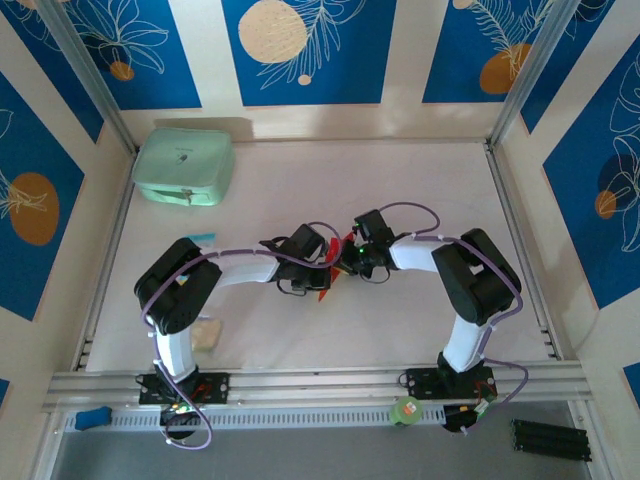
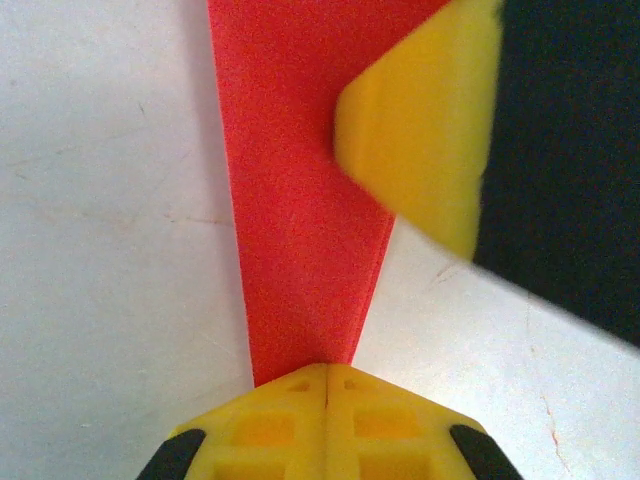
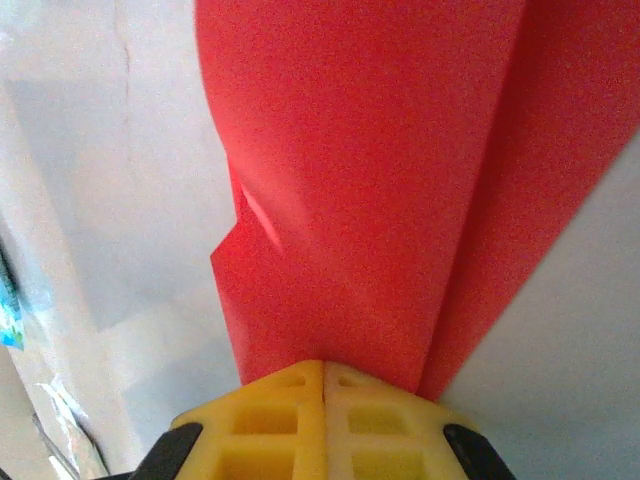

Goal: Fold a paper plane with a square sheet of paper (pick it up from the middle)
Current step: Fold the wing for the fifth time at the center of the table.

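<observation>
The square sheet of paper, bright red, is folded into a narrow creased paper plane (image 1: 323, 290) held above the middle of the table. My left gripper (image 2: 327, 370) is shut on its narrow end, the red strip (image 2: 300, 200) running away from the closed jaws. From the other side, the right gripper (image 3: 323, 365) is shut on a wider folded part (image 3: 370, 200) with layered flaps. In the top view the left gripper (image 1: 322, 265) and right gripper (image 1: 350, 258) meet almost tip to tip. One yellow finger of the right gripper (image 2: 420, 150) shows in the left wrist view, against the paper.
A mint-green case (image 1: 185, 167) lies at the back left. A small pale packet (image 1: 207, 332) sits by the left arm's base and a small blue item (image 1: 202, 238) behind its elbow. A green roll (image 1: 405, 410) rests on the front rail.
</observation>
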Tool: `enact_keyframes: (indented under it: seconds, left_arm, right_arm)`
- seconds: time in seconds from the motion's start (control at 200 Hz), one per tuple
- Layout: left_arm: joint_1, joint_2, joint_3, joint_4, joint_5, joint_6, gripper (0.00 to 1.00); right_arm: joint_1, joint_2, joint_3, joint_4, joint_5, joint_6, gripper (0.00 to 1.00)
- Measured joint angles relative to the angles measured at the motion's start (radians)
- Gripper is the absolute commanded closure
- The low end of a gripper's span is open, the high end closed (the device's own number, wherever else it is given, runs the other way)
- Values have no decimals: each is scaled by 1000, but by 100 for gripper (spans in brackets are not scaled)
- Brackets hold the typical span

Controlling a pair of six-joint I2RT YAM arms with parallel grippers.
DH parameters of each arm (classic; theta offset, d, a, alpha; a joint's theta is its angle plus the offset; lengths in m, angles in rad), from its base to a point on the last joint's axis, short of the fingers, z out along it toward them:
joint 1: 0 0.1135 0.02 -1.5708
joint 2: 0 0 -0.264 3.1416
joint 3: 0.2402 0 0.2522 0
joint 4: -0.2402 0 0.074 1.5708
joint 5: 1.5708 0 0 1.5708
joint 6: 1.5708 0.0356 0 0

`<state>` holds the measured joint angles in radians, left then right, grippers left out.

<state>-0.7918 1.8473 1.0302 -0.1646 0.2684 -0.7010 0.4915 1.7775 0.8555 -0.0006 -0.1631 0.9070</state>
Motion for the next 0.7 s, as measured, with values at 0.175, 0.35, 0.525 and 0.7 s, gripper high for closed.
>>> enact_keyframes:
  seconds: [0.175, 0.35, 0.525, 0.7]
  left_arm:
    - [1, 0, -3, 2, 0, -1, 100]
    - [2, 0, -9, 12, 6, -1, 100]
    - [3, 0, -10, 13, 11, -1, 100]
    - [3, 0, -10, 14, 11, -1, 100]
  right_arm:
    - [-62, 5, 0, 17, 6, -63, 96]
    - [-76, 7, 7, 8, 14, -93, 95]
    - [-84, 7, 35, -24, 80, -109, 95]
    - [-93, 2, 48, -58, 119, -116, 92]
